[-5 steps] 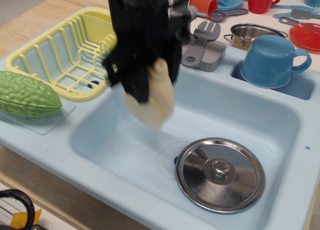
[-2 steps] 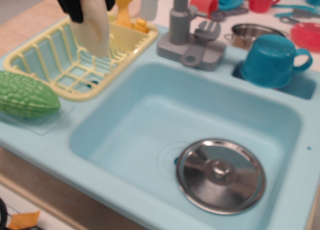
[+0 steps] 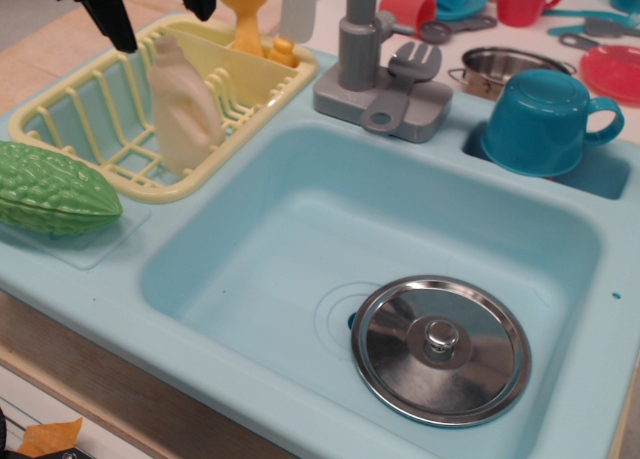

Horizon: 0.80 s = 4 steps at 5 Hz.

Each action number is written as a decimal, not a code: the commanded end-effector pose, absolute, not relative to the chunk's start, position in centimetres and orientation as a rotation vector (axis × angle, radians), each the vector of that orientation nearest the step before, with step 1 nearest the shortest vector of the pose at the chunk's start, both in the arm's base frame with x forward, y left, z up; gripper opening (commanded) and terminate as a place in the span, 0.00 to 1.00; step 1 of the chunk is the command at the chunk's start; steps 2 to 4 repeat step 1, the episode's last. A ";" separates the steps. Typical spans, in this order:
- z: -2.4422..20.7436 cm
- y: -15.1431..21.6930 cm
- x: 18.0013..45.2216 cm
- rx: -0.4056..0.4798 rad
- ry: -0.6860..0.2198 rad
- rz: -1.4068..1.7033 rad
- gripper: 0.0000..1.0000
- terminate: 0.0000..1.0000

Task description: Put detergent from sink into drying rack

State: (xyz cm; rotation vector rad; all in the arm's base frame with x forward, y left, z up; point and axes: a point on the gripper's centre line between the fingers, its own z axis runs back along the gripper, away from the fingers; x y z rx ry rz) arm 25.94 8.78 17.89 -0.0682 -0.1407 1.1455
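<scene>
The detergent [image 3: 183, 109], a smooth cream plastic jug, stands upright in the drying rack [image 3: 90, 119], long axis vertical, round cap up. The rack is pale yellow with thin ribs. Above, the black pincer [image 3: 155, 1] is spread wide and holds nothing; a moment ago it gripped the bottle over the rack. The light blue sink [image 3: 300, 229] holds only a shiny metal lid [image 3: 440, 347].

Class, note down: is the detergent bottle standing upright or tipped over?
Upright: the detergent stands cap-up inside the drying rack.
</scene>
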 end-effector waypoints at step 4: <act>19.2 9.0 26.3 -0.078 -0.191 1.140 1.00 1.00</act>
